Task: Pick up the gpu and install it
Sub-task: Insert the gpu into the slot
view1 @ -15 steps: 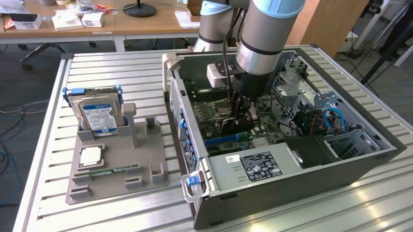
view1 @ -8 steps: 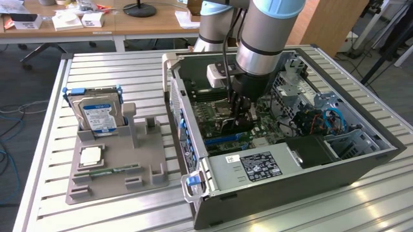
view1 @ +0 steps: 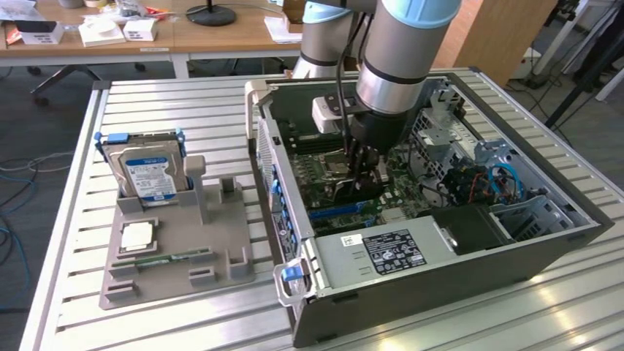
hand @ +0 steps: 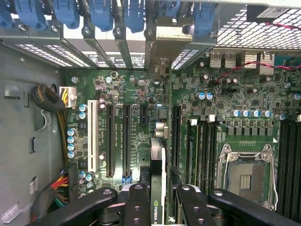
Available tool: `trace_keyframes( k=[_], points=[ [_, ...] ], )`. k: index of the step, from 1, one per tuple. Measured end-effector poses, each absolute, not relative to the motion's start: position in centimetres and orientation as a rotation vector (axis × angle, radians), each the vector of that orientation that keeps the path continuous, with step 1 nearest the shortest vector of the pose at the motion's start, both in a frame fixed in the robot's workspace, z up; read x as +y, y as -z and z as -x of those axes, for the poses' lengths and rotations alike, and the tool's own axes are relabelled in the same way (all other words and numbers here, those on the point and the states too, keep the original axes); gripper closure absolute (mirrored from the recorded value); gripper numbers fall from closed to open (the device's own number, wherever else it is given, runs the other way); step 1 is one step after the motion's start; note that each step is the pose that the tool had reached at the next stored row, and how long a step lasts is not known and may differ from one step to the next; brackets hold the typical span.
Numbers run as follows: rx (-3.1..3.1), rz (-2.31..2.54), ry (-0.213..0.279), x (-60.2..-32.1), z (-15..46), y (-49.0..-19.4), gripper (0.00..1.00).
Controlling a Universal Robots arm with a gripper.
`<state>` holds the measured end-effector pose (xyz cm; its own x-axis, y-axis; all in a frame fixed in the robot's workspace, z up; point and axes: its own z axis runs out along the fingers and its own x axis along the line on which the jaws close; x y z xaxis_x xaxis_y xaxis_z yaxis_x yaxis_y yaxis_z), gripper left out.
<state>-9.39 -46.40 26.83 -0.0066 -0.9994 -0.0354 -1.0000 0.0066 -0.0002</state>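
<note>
Gripper point(hand: 157, 200) clamped on the gpu point(hand: 157, 162) inside the open computer case point(view1: 546, 248)
The gripper is partly closed, its fingers point(hand: 138, 205) pressing both faces of the gpu, which stands edge-on over the motherboard point(hand: 207, 122), near its long black slots point(hand: 126, 141); beyond them, blue latches point(hand: 101, 14) line the case's rear wall.

arm point(view1: 405, 51): thick silver-grey tube, pale blue joint caps above white camera block point(view1: 329, 115). polished metal ring level with camera block. thin black cable point(view1: 340, 69) down tube, beside camera block. gripper point(view1: 361, 175) below camera block: black, slim. fingers point(hand: 138, 207): matte black linked bars, round pivot screws, rounded ends.
</note>
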Motion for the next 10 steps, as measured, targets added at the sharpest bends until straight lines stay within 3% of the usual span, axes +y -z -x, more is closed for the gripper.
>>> trace_keyframes(
  k=[10],
  points=[
    [2.211, 2.195, -0.039, -46.36, 9.72, -26.76, 0.73]
  ],
)
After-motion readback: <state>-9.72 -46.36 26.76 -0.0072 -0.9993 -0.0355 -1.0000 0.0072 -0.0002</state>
